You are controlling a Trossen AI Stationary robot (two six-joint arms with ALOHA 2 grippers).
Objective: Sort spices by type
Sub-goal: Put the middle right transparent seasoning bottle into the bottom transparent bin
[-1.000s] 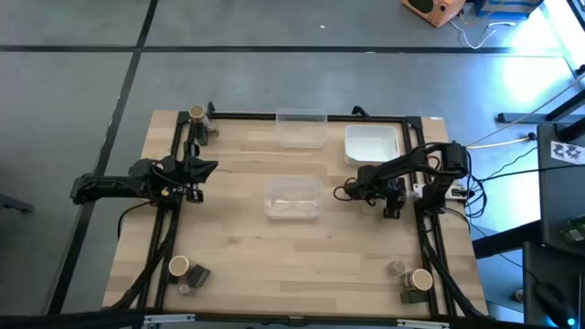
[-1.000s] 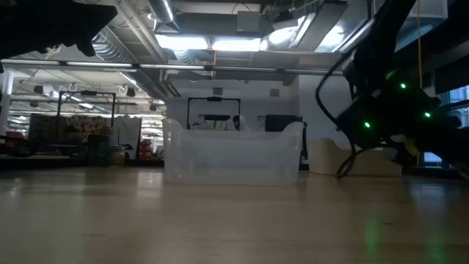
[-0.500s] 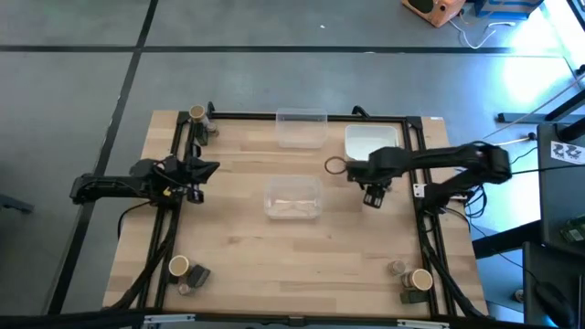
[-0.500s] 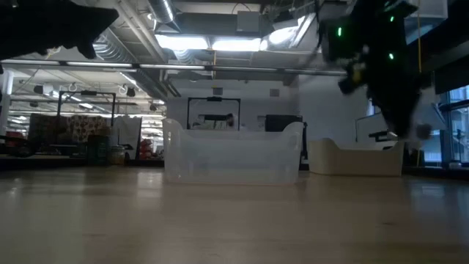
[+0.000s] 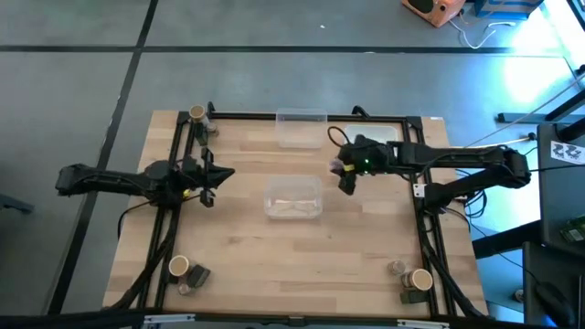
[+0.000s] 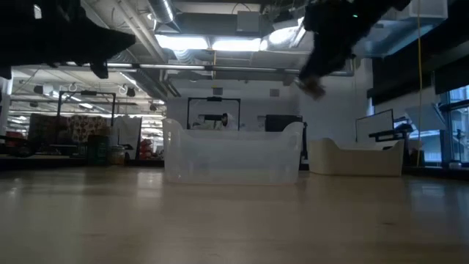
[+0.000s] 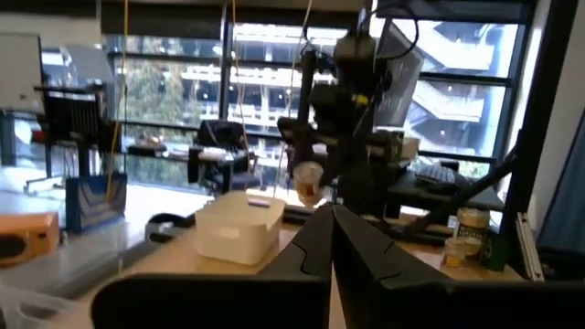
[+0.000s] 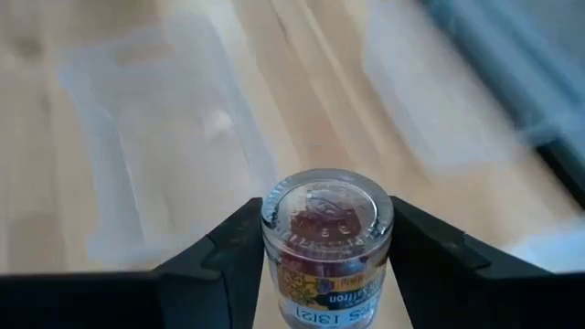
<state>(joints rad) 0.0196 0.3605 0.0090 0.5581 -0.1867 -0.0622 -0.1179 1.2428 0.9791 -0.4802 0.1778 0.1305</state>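
Fingers of the left gripper (image 5: 218, 174) meet in a closed point above the table's (image 5: 238, 256) left side. Just to the right of the two clear bins (image 5: 293, 197), the right gripper (image 5: 346, 175) clamps a small labelled spice jar (image 8: 326, 239) in the air, its long axis running out between the fingers, clear round end foremost

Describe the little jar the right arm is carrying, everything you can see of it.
The jar is small, round and clear, apparently glass, with reddish contents and a printed label partly readable near its lower end. Its embossed flat end faces the wrist camera. The right gripper jaws clamp it from both sides; nothing else touches it. From above it is held over the table, between the central clear bin and the white tray.
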